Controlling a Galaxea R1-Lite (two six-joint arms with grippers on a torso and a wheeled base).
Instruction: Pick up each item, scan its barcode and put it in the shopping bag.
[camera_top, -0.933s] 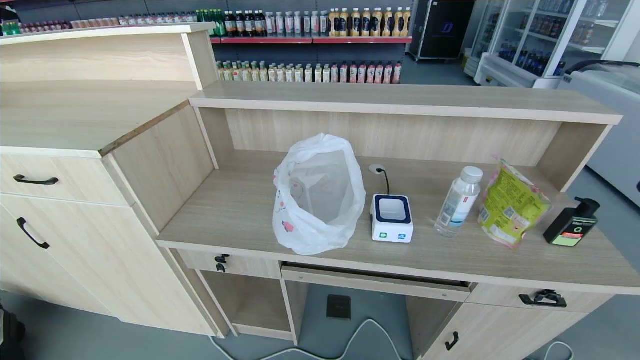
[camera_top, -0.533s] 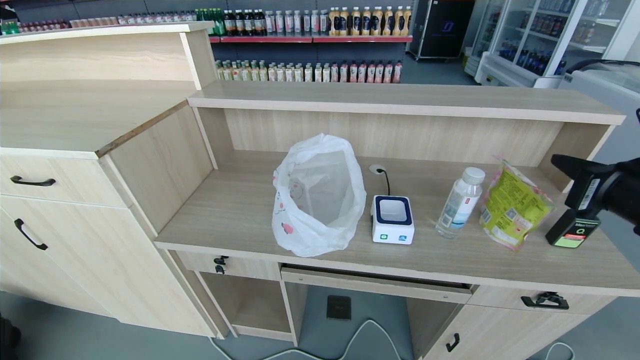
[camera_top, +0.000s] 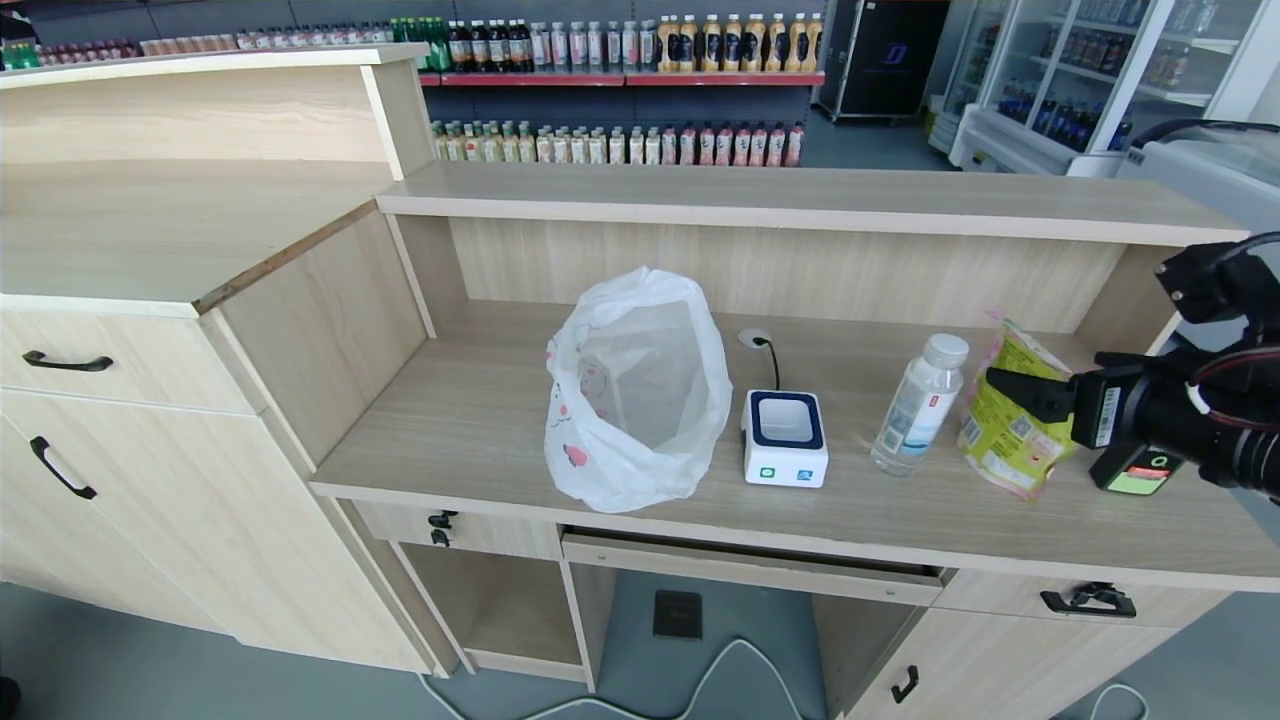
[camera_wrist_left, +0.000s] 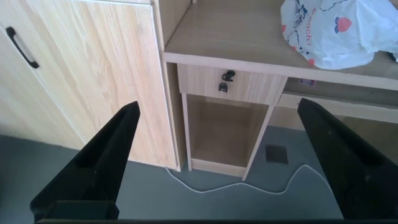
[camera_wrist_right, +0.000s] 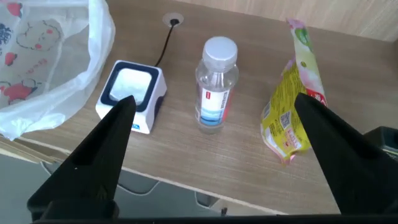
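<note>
A white shopping bag (camera_top: 640, 390) stands open on the counter (camera_top: 480, 420), left of the white barcode scanner (camera_top: 785, 437). Right of the scanner come a clear water bottle (camera_top: 918, 405), a green snack pouch (camera_top: 1010, 425) and a black pump bottle (camera_top: 1135, 470), partly hidden by my right arm. My right gripper (camera_top: 1040, 385) hovers open at the pouch's right side, above the counter. In the right wrist view its gripper (camera_wrist_right: 214, 102) frames the water bottle (camera_wrist_right: 214, 84), with the scanner (camera_wrist_right: 132, 94) and pouch (camera_wrist_right: 289, 118) to either side. My left gripper (camera_wrist_left: 217, 107) hangs open, low beside the counter, holding nothing.
A raised shelf (camera_top: 800, 200) overhangs the back of the counter. A taller cabinet (camera_top: 150, 300) walls off the left side. Under the counter are drawers (camera_top: 750, 565) and an open cubby (camera_wrist_left: 224, 134). A cable (camera_wrist_left: 249, 183) lies on the floor.
My right arm has come into view from the right and moved left, across the pump bottle to the snack pouch. The items on the counter have not moved.
</note>
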